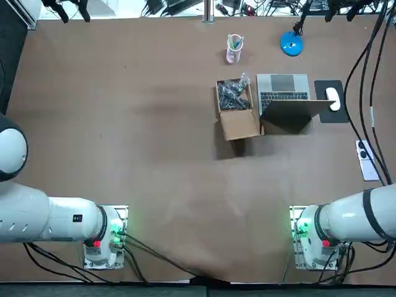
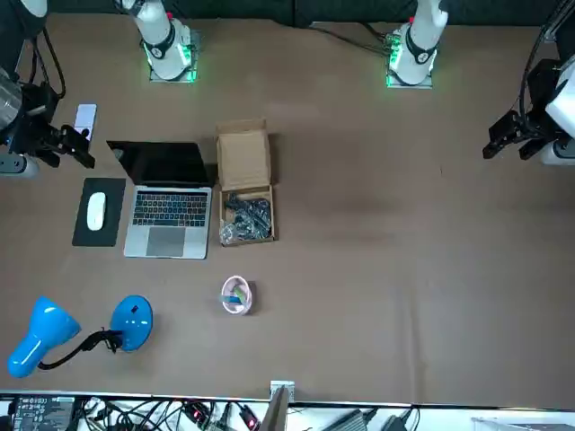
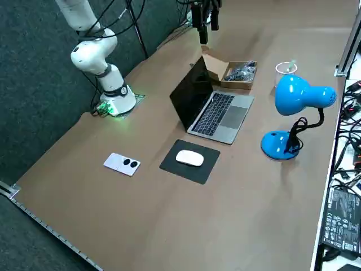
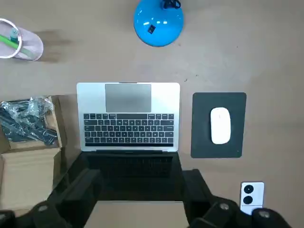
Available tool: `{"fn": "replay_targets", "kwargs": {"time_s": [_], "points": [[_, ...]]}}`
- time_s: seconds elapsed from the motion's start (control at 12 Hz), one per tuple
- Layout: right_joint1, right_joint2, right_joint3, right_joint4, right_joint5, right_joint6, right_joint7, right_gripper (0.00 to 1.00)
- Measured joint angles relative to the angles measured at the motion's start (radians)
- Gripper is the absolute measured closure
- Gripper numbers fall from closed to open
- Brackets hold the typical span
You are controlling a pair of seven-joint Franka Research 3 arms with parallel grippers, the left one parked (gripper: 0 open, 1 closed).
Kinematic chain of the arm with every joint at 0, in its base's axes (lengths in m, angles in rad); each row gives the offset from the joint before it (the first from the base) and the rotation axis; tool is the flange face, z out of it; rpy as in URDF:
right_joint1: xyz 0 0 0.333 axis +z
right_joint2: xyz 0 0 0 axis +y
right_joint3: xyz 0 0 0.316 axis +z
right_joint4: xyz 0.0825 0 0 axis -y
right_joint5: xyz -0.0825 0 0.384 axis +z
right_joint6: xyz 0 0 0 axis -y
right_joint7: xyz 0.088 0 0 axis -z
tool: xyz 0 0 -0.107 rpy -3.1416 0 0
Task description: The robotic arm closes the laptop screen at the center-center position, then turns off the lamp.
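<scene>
Nothing done yet: laptop is open, lid up, right of table centre beside the cardboard box. The lamp sits untouched at the far edge; can't tell if it's lit. Right gripper is spread, empty, high over the lid. Wrist view gives you the lamp's base only; the front view shows its head.
</scene>
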Motion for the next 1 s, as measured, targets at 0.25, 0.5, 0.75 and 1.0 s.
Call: {"fn": "replay_targets", "kwargs": {"time_s": [0.25, 0.5, 0.75, 1.0], "points": [[0.000, 0.003, 0.000, 0.000, 0.000, 0.001, 0.000, 0.00], [0.000, 0.004, 0.000, 0.000, 0.000, 0.001, 0.000, 0.00], [0.000, 0.004, 0.000, 0.000, 0.000, 0.001, 0.000, 0.00], [0.001, 0.004, 0.005, 0.000, 0.000, 0.001, -0.001, 0.00]]}}
